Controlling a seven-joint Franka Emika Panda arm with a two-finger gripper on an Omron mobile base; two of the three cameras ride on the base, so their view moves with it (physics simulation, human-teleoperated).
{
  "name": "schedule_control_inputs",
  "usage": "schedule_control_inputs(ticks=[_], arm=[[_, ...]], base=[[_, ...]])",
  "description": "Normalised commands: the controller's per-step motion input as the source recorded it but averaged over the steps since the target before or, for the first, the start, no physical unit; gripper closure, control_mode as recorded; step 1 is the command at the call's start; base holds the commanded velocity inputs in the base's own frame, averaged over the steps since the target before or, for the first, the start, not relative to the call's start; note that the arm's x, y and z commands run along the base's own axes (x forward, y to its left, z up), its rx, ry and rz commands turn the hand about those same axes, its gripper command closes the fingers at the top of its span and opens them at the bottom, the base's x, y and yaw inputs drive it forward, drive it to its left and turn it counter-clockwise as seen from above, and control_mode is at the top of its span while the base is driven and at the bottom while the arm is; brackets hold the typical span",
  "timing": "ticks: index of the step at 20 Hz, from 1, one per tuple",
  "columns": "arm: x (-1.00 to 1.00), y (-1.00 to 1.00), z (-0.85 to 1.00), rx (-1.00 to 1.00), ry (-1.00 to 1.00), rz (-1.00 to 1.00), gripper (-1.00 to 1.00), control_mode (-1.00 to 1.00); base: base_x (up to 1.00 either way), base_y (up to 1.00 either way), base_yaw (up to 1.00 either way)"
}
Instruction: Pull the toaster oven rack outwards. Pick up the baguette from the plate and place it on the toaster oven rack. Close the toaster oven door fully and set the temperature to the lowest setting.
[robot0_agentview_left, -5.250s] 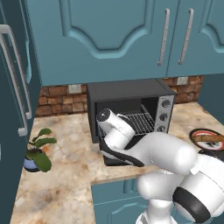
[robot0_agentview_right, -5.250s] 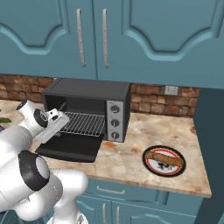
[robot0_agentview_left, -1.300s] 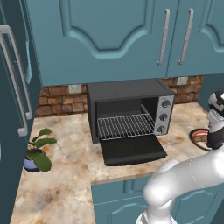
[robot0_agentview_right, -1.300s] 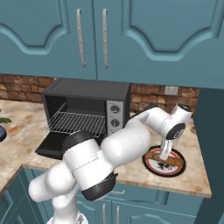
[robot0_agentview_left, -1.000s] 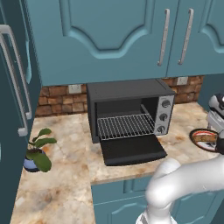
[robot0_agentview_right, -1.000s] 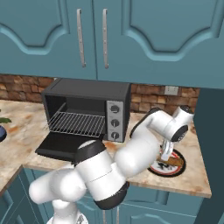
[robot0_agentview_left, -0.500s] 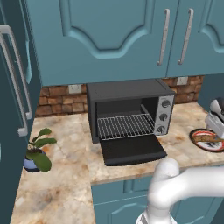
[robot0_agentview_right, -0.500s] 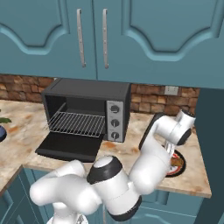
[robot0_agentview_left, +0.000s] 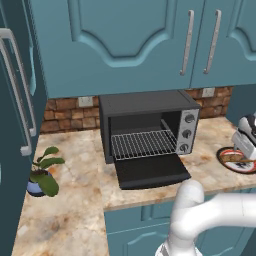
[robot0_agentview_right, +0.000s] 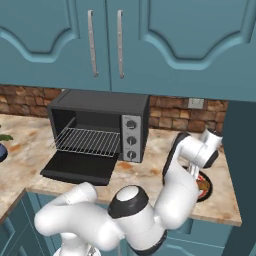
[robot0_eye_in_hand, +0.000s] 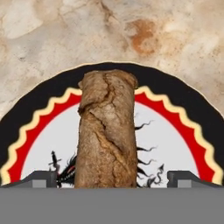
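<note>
Since a second ago the arm has lowered, so the tool (robot0_eye_in_hand: 112, 179) now hangs close over the baguette (robot0_eye_in_hand: 107, 131). The baguette (a cracked, tan-brown stub of bread) lies on the plate (robot0_eye_in_hand: 175, 109), running straight up the hand view between the two fingertips (robot0_eye_in_hand: 41, 178). The jaws stand wide, one tip on each side of the bread, neither touching it. The plate sits on the marbled table (robot0_agentview_left: 75, 200) at the far right of the left base view, well apart from the toaster oven (robot0_agentview_left: 145, 120). The toaster oven door (robot0_agentview_left: 150, 171) lies folded down flat and open. The toaster oven rack (robot0_agentview_left: 142, 144) rests inside the cavity above it. A potted plant (robot0_agentview_left: 42, 172) stands on the table to the oven's left.
</note>
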Motion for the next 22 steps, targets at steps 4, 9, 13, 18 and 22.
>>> schedule_control_inputs(ticks=[4,9,13,18,22], arm=[[-0.13,0.0,-0.28,0.0,-0.04,0.0,-1.0,-1.0],[0.0,0.0,-0.27,0.0,-0.03,0.0,-1.0,-1.0],[0.0,0.0,-0.28,0.0,-0.01,0.0,-1.0,-1.0],[0.03,0.0,-0.23,0.0,0.0,-0.01,1.0,-1.0],[0.0,0.0,-0.07,0.0,0.0,-0.01,1.0,-1.0]], base=[[0.0,0.0,0.0],[0.0,0.0,0.0],[0.0,0.0,0.0],[0.0,0.0,0.0],[0.0,0.0,0.0]])
